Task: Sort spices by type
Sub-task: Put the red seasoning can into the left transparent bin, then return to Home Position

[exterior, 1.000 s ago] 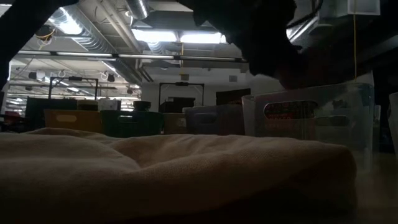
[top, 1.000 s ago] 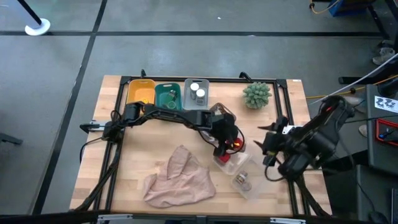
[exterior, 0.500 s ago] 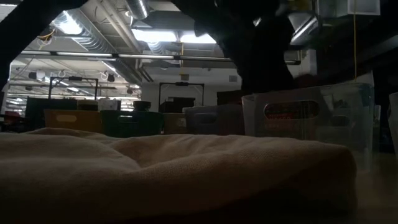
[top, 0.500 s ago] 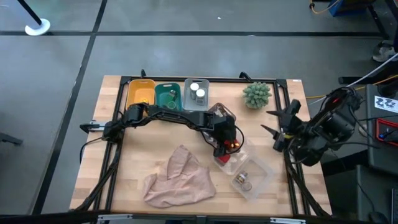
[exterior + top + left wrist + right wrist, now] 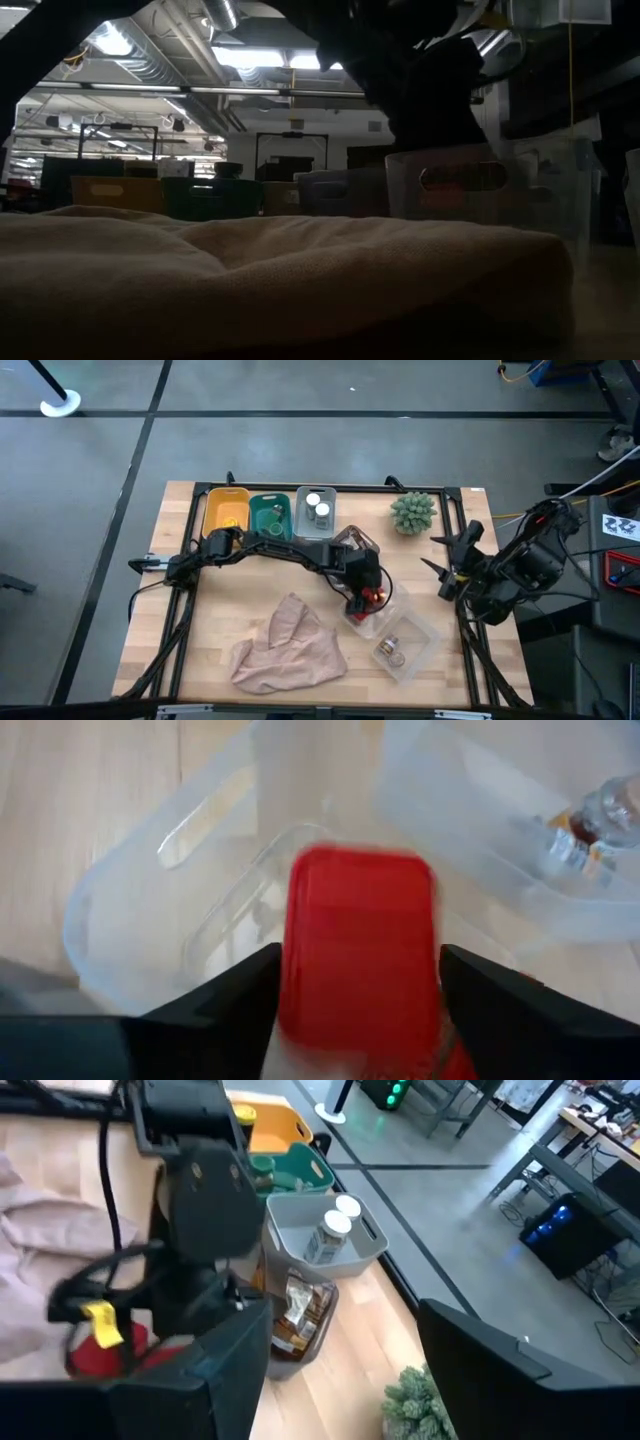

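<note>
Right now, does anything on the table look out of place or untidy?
Yes. A beige cloth lies crumpled on the near part of the table, and a spiky green plant ball sits at the far edge; neither is a spice.

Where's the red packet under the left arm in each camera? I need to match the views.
High view: red packet right of table centre, at the left gripper, over a clear bin.
Low view: dim red through the clear bin's wall, right of centre; a dark arm hangs above the clear bin.
Left wrist view: centre, blurred, between the jaws.
Right wrist view: red patch low, partly hidden.
Shared landmark: the clear bin.
</note>
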`<action>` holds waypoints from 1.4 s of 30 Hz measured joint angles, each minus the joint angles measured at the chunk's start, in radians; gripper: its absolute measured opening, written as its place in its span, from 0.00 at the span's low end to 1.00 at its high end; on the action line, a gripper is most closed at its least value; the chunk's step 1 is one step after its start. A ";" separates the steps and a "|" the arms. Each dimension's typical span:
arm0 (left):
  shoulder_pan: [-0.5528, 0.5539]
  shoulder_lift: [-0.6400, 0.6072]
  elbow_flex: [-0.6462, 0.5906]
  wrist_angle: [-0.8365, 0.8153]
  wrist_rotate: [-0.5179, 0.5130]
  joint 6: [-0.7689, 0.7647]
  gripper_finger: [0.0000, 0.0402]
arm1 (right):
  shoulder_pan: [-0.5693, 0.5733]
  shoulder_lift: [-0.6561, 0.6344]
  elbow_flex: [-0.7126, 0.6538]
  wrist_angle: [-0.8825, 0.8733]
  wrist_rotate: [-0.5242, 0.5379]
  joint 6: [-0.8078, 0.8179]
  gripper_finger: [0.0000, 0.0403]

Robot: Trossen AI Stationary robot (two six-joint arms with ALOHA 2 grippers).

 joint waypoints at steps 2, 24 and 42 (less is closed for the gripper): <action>-0.004 0.000 0.000 0.014 -0.003 0.001 0.68 | 0.000 -0.005 -0.030 -0.001 -0.004 0.014 0.62; 0.073 -0.359 0.055 -0.229 -0.008 0.023 0.71 | 0.000 -0.201 -0.175 0.014 0.106 0.123 0.62; 0.068 -1.441 -1.209 0.504 -0.244 -0.141 0.71 | 0.000 -0.777 -0.799 0.687 0.158 -0.103 0.62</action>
